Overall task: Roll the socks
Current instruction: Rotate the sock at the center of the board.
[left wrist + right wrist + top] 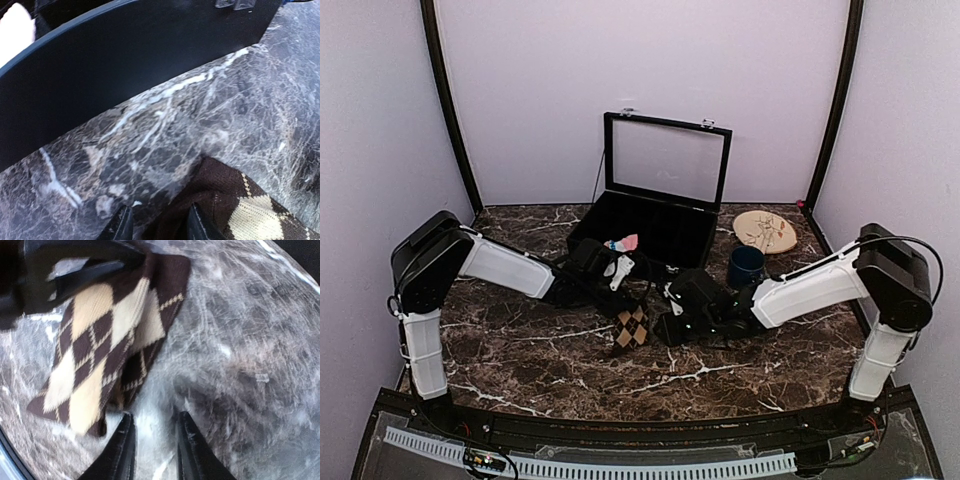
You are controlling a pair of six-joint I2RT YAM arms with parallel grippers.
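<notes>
Dark marble table (pixel 520 360); left gripper (pixel 159 224) pinches argyle sock (pixel 105 350) edge for rolling; right gripper (pixel 154 447) parted, empty, beside it.

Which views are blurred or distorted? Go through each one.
Top external: sharp and evenly lit, the upright lid of the black case pale with reflection. Left wrist: soft overall, the marble table smeared, the brown argyle sock and fingertips cropped at the bottom edge. Right wrist: edges warped, sock blurred, its fingers dark.
</notes>
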